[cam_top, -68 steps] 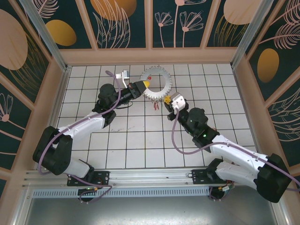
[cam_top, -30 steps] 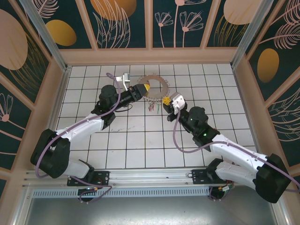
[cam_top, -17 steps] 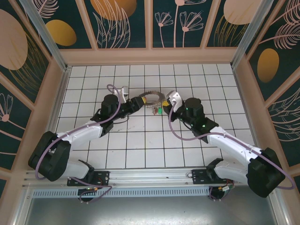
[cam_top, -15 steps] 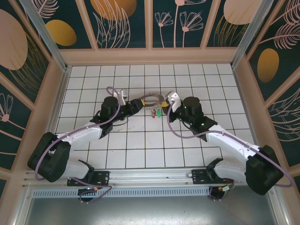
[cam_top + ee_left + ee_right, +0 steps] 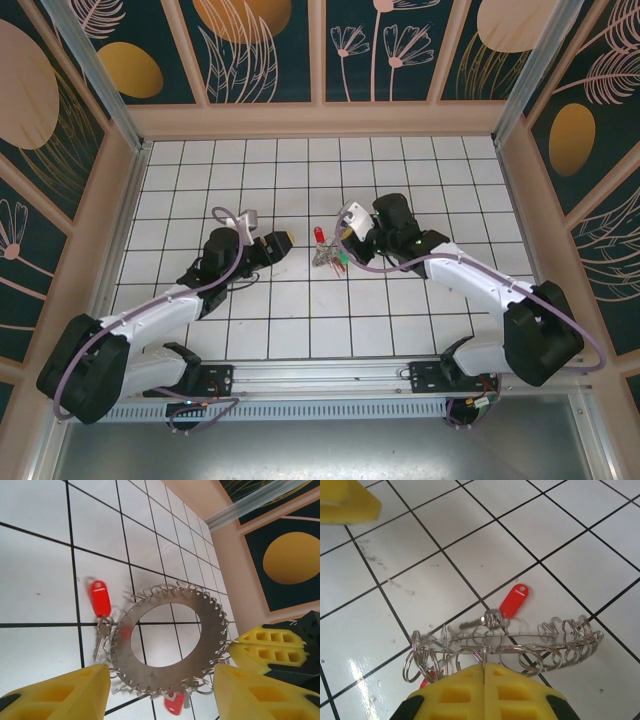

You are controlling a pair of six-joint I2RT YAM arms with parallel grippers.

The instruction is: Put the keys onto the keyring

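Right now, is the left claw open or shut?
Open. In the left wrist view the left gripper has its two yellow fingers wide apart, and the keyring shows through the gap between them.

You have a white tiled table [image 5: 300, 320] with dark grout lines. At its middle sits the keyring [image 5: 212, 637], a red key tag [image 5: 514, 600] on the tile just beside it. Faint scuffs [image 5: 395, 582] mark tiles beyond the keyring.
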